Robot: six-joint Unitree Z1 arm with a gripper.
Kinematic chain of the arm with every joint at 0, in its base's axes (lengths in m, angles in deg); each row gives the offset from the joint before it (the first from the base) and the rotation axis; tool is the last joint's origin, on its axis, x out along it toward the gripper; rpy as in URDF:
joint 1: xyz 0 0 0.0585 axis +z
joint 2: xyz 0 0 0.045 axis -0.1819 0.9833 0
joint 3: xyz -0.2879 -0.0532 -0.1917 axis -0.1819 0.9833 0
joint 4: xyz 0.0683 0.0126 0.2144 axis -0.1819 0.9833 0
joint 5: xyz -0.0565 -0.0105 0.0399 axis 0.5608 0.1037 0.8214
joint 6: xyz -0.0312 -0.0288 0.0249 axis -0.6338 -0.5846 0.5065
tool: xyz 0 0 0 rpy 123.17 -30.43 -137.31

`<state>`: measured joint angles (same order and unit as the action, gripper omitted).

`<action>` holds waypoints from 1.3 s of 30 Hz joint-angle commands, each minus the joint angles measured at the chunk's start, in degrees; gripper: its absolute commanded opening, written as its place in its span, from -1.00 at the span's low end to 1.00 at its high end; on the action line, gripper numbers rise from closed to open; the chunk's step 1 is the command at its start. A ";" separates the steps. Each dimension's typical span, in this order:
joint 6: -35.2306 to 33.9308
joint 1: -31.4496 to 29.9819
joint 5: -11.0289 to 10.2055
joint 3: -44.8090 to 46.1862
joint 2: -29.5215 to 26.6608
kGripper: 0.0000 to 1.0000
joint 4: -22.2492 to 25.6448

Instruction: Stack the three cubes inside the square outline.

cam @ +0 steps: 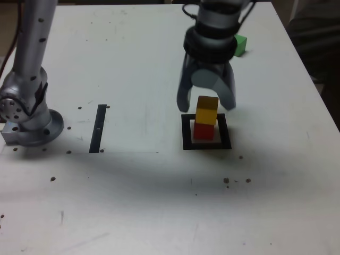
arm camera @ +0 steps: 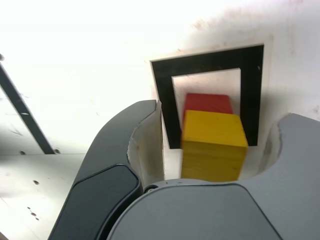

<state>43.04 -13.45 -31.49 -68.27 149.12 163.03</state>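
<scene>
On the white desk (cam: 122,196), a small red cube (cam: 204,132) sits within the thick black square outline (cam: 187,133), on its white centre. A small yellow cube (cam: 206,110), which looks orange in the exterior view, stands on top of the red one, making a stack of two. In the wrist view the yellow cube hides part of the red one and does not line up exactly with it, though the slanting view does not settle how flush they are.

The grey hand (cam: 206,108) is released: its two curved fingers stand spread on either side of the yellow cube, with a gap showing between the cube and each finger in the wrist view. It grasps nothing.

A small green cube (cam: 240,45) lies outside the outline, toward the desk's far edge and nearer its right edge in the exterior view, partly hidden behind the blurred arm (cam: 212,32).

A straight, thin black strip (cam: 98,129) lies on the desk between the outline and the round grey metal base (cam: 34,127) near the desk's left edge in the exterior view. Small brown specks (cam: 227,180) dot the surface, several on the near side of the outline.
</scene>
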 commanded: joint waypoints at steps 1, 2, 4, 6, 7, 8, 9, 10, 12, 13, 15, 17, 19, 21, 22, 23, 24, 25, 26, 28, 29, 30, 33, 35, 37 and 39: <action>0.67 0.60 -0.71 0.46 -1.36 0.99 0.33; 1.22 0.98 -1.14 0.66 -1.86 0.99 0.47; 2.66 1.89 -1.94 0.91 -2.70 0.99 0.80; 4.87 3.18 -2.82 0.76 -3.24 0.99 1.13; 5.95 3.80 -3.14 0.56 -3.35 0.99 1.20; 7.10 4.50 -3.40 0.29 -3.37 0.99 1.21; 8.36 5.28 -3.61 -0.07 -3.32 0.99 1.16; 9.71 6.14 -3.74 -0.49 -3.18 0.99 1.09; 12.67 8.11 -3.81 -1.46 -2.72 0.99 0.97; 14.28 9.20 -3.80 -2.01 -2.39 0.99 0.93; 17.64 11.48 -3.74 -3.29 -1.55 0.99 0.93; 21.06 13.84 -3.72 -4.71 -0.54 0.99 0.94; 24.53 16.14 -3.78 -6.38 0.57 0.99 0.94; 27.50 18.24 -4.12 -8.04 1.58 0.99 0.92; 28.84 19.21 -4.38 -8.84 2.01 0.99 0.91; 30.52 20.45 -4.73 -9.88 2.54 0.99 0.89; 31.67 21.33 -4.99 -10.60 2.88 0.99 0.87; 32.76 22.15 -5.29 -11.25 3.17 0.99 0.86; 33.89 22.92 -5.54 -11.91 3.46 0.99 0.85; 36.36 24.37 -5.93 -13.33 4.08 0.99 0.82; 37.60 24.99 -6.15 -14.06 4.41 0.99 0.82; 38.80 25.53 -6.40 -14.83 4.79 0.99 0.82; 42.15 26.75 -7.19 -17.41 6.22 0.99 0.82; 44.14 27.28 -7.74 -19.32 7.40 0.99 0.84; 45.94 27.69 -8.35 -21.38 8.73 0.99 0.91; 47.54 28.04 -9.02 -23.50 10.17 0.99 1.09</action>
<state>90.27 14.37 -40.33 -91.22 158.73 163.93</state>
